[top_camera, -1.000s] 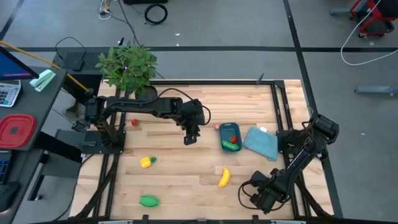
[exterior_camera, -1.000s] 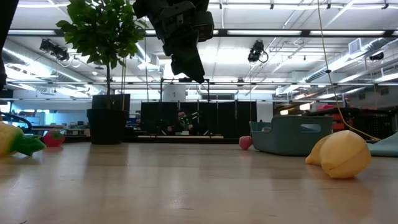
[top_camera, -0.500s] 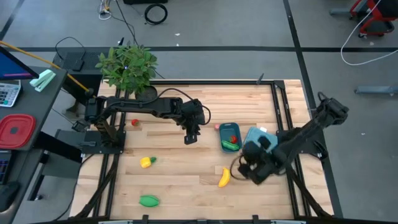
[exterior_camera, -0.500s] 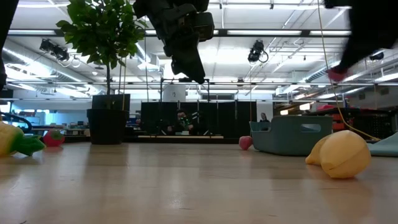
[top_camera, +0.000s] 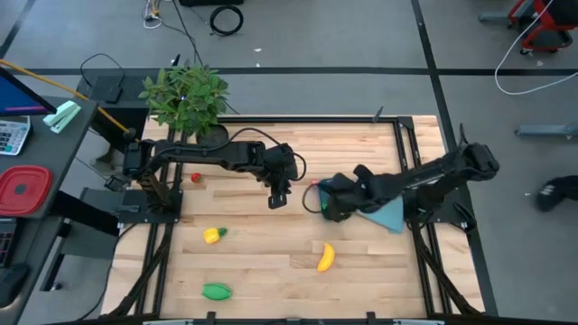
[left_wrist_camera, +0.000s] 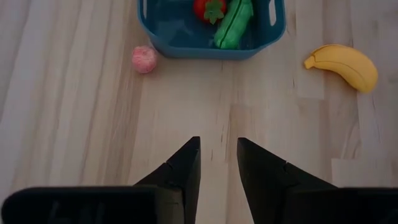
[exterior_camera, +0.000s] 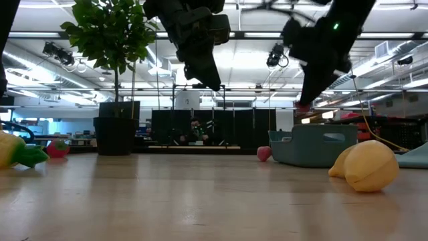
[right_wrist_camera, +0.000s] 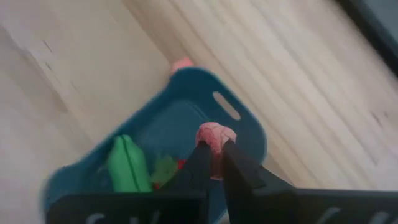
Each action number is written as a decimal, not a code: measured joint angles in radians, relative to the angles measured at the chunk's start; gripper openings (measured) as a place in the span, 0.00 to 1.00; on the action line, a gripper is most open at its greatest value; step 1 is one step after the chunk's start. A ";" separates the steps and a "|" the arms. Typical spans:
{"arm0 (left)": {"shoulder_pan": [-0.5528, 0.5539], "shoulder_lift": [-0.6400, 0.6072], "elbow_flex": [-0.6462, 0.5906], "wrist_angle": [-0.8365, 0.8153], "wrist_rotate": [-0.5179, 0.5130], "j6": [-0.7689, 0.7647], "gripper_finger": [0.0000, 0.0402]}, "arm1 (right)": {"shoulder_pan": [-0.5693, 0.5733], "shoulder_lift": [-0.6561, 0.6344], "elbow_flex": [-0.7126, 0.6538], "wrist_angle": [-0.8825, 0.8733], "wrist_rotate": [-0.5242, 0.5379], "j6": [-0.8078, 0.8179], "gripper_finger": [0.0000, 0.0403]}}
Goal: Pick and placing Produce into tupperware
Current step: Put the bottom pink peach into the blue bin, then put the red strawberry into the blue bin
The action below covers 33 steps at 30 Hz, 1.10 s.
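The dark-blue tupperware [left_wrist_camera: 186,48] stands mid-table and holds a green oblong piece [left_wrist_camera: 233,25] and a red strawberry [left_wrist_camera: 208,9]. My right gripper [right_wrist_camera: 213,150] hangs right above the tub [right_wrist_camera: 155,127], shut on a small pink-red piece [right_wrist_camera: 215,133]. In the high view this gripper [top_camera: 327,200] hides most of the tub. My left gripper [left_wrist_camera: 217,144] hovers left of the tub, open by a narrow gap and holding nothing. A pink ball [left_wrist_camera: 144,59] lies on the table against the tub's outer wall. The banana [top_camera: 325,256], a yellow piece with a green stem [top_camera: 213,235] and a green piece [top_camera: 216,291] lie nearer the front. My right gripper pinches the small pink-red piece [right_wrist_camera: 216,130] between its two fingertips, coming from above and slanting down from the table's right. The piece is lifted clear over the tub's inside. The low view shows it as a red spot [exterior_camera: 302,106] above the tub's rim [exterior_camera: 314,134].
A flat light-blue piece [top_camera: 386,213] lies right of the tub, under my right arm. A tiny red piece [top_camera: 195,178] sits near the left arm's base. The potted plant [top_camera: 185,95] stands at the far left corner; a red container [top_camera: 23,190] is on the side desk.
My right arm has swung from the table's near right corner toward the far and left, ending above the tub with the pink-red piece in its fingers. My left arm has kept still, and the other produce has not moved.
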 joint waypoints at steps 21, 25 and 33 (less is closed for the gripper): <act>0.000 0.000 0.000 -0.042 0.000 -0.003 0.25 | -0.142 0.100 0.000 0.058 -0.116 -0.093 0.21; 0.000 0.000 0.000 -0.062 -0.004 -0.033 0.25 | -0.142 0.100 0.000 0.058 -0.138 -0.108 0.29; -0.021 0.000 0.000 -0.083 -0.018 -0.090 0.25 | -0.142 0.100 0.000 0.057 -0.169 -0.139 0.42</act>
